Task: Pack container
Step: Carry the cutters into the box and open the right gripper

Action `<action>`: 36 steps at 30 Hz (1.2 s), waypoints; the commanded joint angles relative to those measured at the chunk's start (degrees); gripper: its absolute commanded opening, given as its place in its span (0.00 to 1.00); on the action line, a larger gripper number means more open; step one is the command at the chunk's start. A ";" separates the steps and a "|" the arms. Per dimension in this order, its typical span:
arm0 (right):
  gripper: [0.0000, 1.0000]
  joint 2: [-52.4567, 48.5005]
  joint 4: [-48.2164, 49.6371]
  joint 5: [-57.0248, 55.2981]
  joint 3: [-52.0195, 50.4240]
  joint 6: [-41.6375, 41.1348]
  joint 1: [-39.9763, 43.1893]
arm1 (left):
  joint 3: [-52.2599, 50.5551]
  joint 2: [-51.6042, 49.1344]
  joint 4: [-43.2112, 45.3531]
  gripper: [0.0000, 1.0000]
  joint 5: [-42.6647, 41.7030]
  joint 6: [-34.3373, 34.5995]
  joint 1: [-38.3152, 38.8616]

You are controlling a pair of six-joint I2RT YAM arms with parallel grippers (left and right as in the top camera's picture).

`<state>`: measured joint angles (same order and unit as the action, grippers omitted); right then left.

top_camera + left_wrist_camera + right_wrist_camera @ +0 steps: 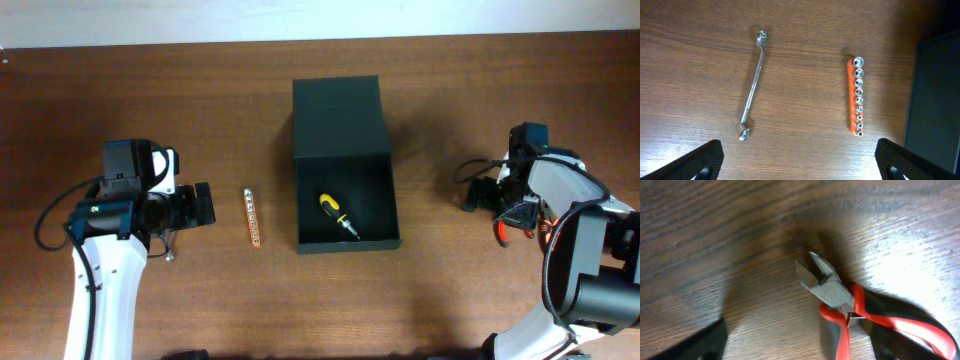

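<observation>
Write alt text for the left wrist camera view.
A thin silver metal wrench lies on the brown wooden table, left of an orange rail of silver sockets. The dark green box shows at right; the open left gripper frames the bottom corners.

Dark brown wood-grain table (450, 90), pale strip (300, 18) along far edge, soft glare

The table (200, 80) is brown with streaky wood grain. The container (340, 110) is a flat dark green, nearly black from overhead. The screwdriver (336, 212) has a yellow-and-black handle. The socket rail (856, 97) is orange with shiny silver sockets, the wrench (752, 87) is plain silver, and the pliers (830, 290) have a grey head and red-and-black grips.
</observation>
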<state>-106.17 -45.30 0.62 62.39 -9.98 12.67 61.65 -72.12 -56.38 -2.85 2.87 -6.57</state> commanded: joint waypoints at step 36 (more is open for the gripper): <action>0.04 8.22 -33.79 2.84 42.40 31.65 -28.96 | 0.66 0.13 1.07 0.99 -0.81 0.52 -0.31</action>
<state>-99.94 -76.44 2.55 99.92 7.86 -7.92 61.67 -72.12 -55.86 -3.05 2.87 -6.57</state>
